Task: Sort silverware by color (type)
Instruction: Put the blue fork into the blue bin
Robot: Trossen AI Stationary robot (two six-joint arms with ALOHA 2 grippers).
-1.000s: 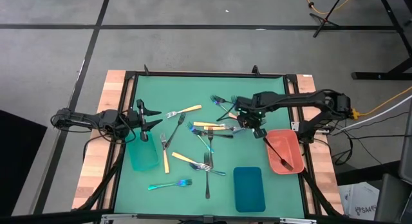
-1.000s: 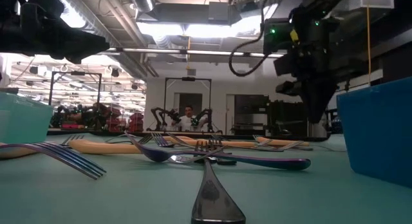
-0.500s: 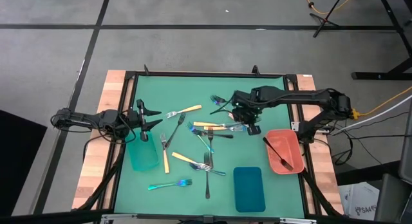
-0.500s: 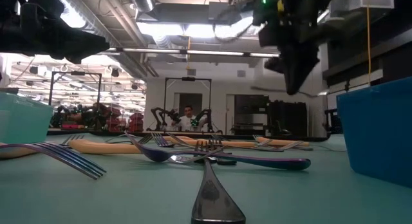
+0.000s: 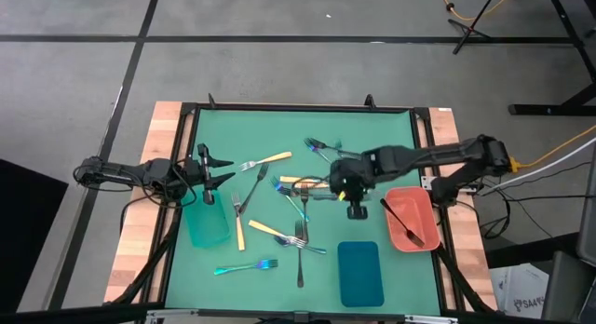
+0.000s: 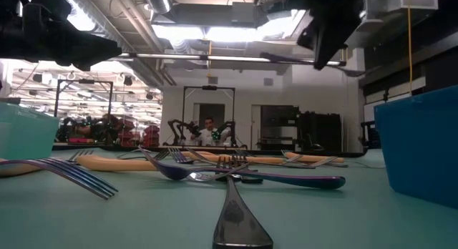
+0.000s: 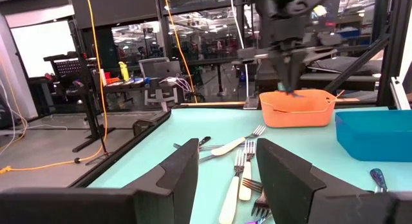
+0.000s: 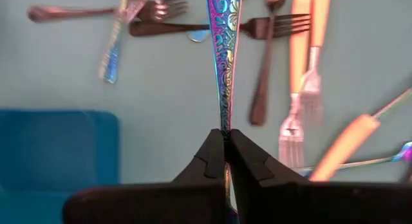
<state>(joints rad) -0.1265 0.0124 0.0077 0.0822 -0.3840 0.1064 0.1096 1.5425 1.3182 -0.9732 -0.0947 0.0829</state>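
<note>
- The right pincer (image 8: 225, 141) is clamped shut near the middle of an iridescent utensil (image 8: 223, 63), whose patterned shaft lies roughly level, crosswise to the fingers.
- In the high view the right pincer (image 5: 346, 187) hangs over the middle clutter of silverware, just up-left of the blue tray (image 5: 359, 273) and left of the salmon tray (image 5: 410, 219).
- Judging by colour, the blue tray looks like the target; it lies down the desk (image 5: 279, 128) from the pincer, so the shaft's long axis would need lining up with the tray's length.
- The salmon tray already holds one dark utensil (image 5: 402, 222).
- The left pincer (image 5: 207, 170) waits with jaws open above the teal tray (image 5: 207, 223), well apart from the blue tray; the right arm is plainly nearer.
- Orange-handled forks (image 5: 264, 160) and other pieces lie loose around the teal tray and mid-desk, unsorted.
</note>
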